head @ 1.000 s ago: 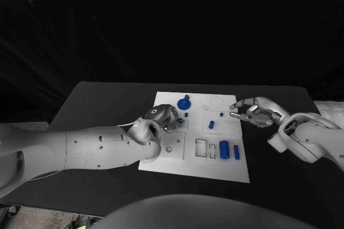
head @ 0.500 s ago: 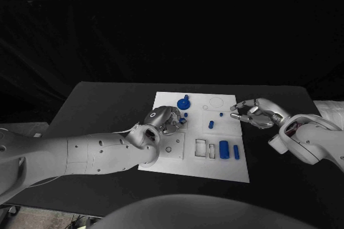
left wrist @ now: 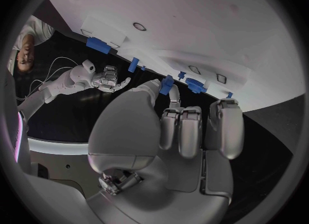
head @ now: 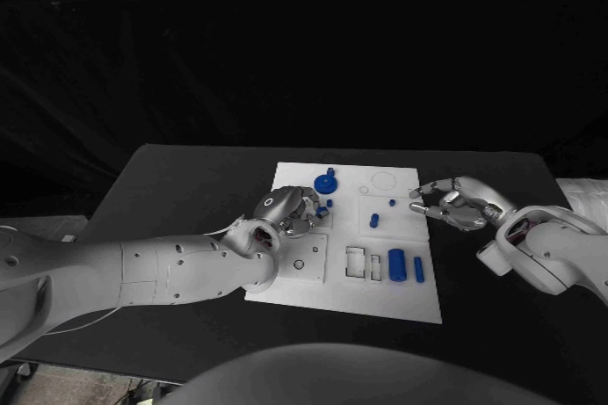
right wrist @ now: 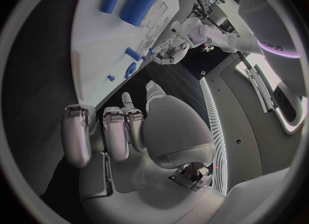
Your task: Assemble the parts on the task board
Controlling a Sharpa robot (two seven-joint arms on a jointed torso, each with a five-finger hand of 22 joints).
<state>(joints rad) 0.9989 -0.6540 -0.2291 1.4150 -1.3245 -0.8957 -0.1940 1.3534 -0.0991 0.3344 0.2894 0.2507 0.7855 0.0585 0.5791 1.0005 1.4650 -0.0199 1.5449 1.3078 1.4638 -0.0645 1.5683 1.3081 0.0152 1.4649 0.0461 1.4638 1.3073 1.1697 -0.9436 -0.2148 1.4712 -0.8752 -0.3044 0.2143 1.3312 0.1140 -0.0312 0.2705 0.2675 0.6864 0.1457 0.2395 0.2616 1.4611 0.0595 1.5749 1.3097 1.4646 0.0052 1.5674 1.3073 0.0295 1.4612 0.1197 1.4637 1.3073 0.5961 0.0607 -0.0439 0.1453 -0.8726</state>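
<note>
Pinching a small blue part (left wrist: 167,85) in the left hand (head: 292,210), low over the task board (head: 393,295), near the round blue knob (head: 324,184). Right hand (head: 456,201) off the board's right edge, curled loosely, holding nothing. Best lowered slowly, kept upright. Target socket hidden under fingers; part's shape hard to read.

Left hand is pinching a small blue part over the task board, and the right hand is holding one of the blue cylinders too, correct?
Not quite. The left hand does pinch a small blue part over the task board, but the right hand holds nothing: the right wrist view shows its fingers bare, and the blue cylinders lie on the board.
</note>
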